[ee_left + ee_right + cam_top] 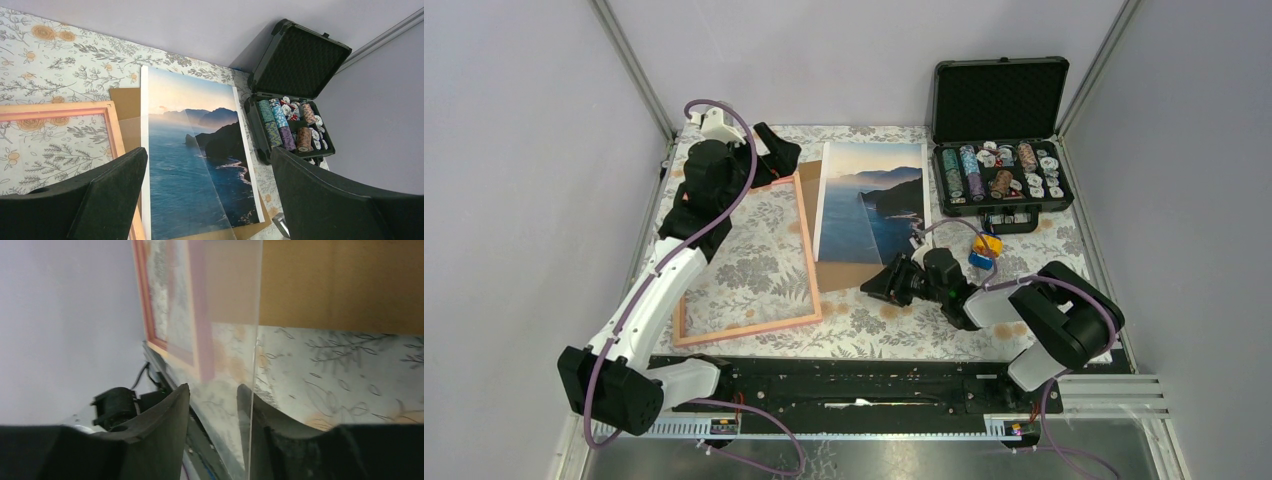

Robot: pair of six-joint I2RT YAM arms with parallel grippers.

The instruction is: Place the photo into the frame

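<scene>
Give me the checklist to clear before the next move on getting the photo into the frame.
1. Photo in frame: not ok; it lies beside it on the brown backing board.
2. Frame flat on the table: ok.
3. Left gripper open and empty: ok.
4. Right gripper hold: cannot tell; jaws apart, a clear sheet has its edge by one finger.
5. Chip case apart from the photo: ok.
</scene>
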